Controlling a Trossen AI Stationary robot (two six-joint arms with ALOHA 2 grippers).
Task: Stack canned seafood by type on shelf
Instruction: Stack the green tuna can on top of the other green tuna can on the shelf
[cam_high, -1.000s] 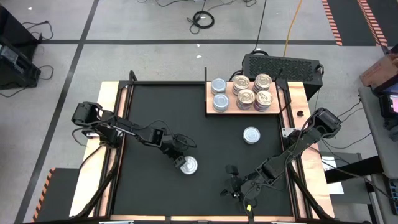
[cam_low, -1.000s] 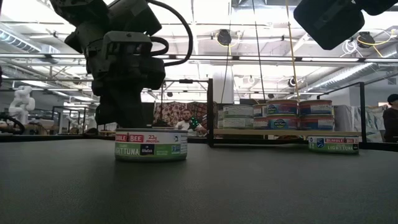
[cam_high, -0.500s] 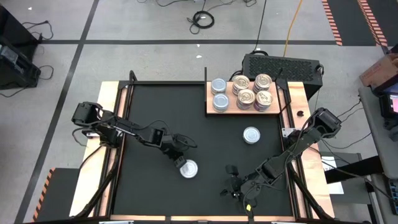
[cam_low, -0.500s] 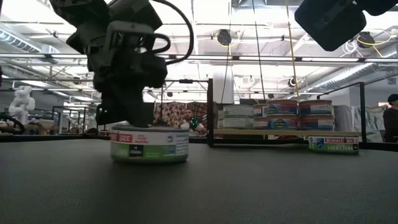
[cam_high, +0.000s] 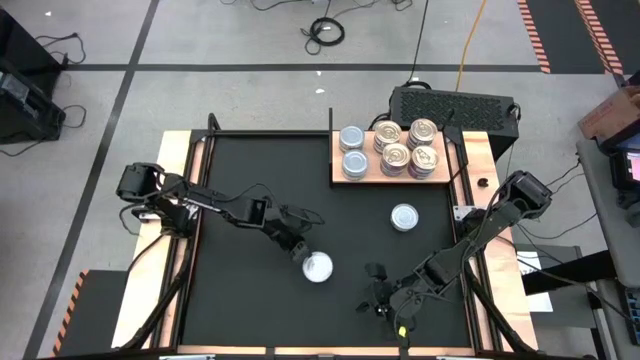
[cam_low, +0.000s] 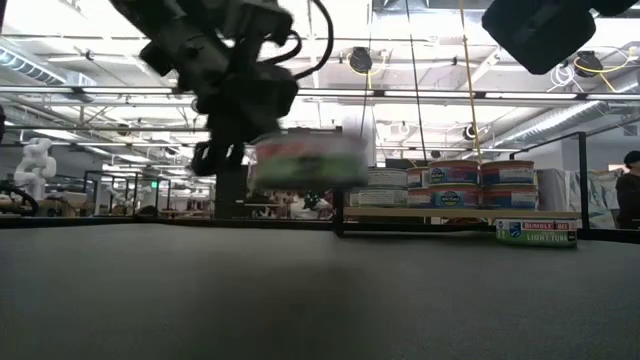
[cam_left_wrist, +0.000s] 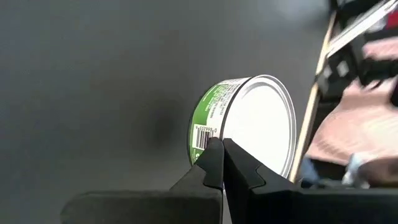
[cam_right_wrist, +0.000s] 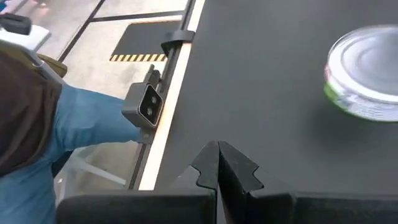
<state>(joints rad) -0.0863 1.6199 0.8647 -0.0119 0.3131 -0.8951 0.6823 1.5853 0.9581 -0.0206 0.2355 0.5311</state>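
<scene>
Now that the left gripper (cam_high: 300, 250) has closed on the green-labelled can (cam_high: 317, 267) and raised it off the mat (cam_high: 240, 180), that can is travelling toward the shelf (cam_high: 350, 178), while the right gripper (cam_high: 380, 298) is waiting shut near the front edge.

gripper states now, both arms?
Left gripper: shut, fingertips against the green-label can; it is holding the can.
Right gripper: shut, holding nothing.

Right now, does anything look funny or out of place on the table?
No. The tin by the left gripper is up off the black mat and blurred, and the fingers are holding it by its edge. Another tin sits alone, off the shelf.
</scene>
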